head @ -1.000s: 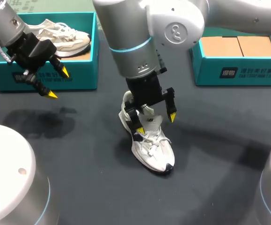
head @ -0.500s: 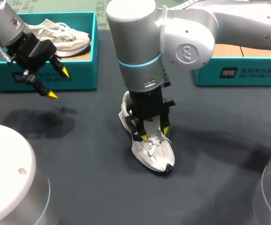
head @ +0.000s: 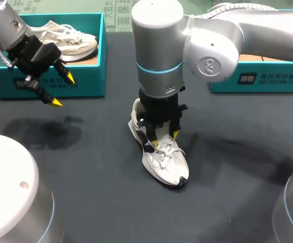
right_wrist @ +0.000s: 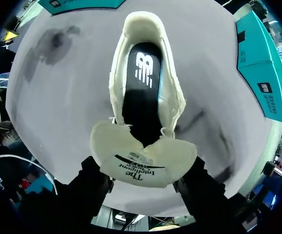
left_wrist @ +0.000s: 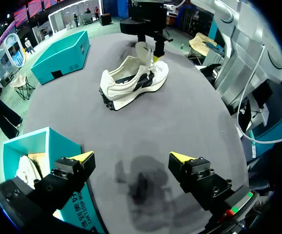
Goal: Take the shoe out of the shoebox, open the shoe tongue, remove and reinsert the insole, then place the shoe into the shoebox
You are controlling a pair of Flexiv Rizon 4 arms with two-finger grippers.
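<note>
A white sneaker (head: 161, 154) lies on the dark table mid-view, toe toward me. My right gripper (head: 165, 139) comes straight down onto it, its yellow tips close together at the laces. In the right wrist view the cream tongue (right_wrist: 143, 158) stands up between the two black fingers (right_wrist: 94, 178), which press it from both sides; beyond it the black insole (right_wrist: 141, 83) lies inside the shoe. My left gripper (head: 64, 90) hangs open and empty in front of the left teal shoebox (head: 60, 76). From the left wrist, the sneaker (left_wrist: 131, 83) lies ahead of that gripper (left_wrist: 132, 158).
The left shoebox holds a second pale sneaker (head: 68, 40). Another teal box (head: 257, 76) with brown cardboard inside stands at the back right. Two white cylinders (head: 9, 197) rise at the near corners. Bare dark table surrounds the shoe.
My right gripper came down onto the sneaker and its fingers closed from wide apart onto the tongue. The left arm has not moved.
</note>
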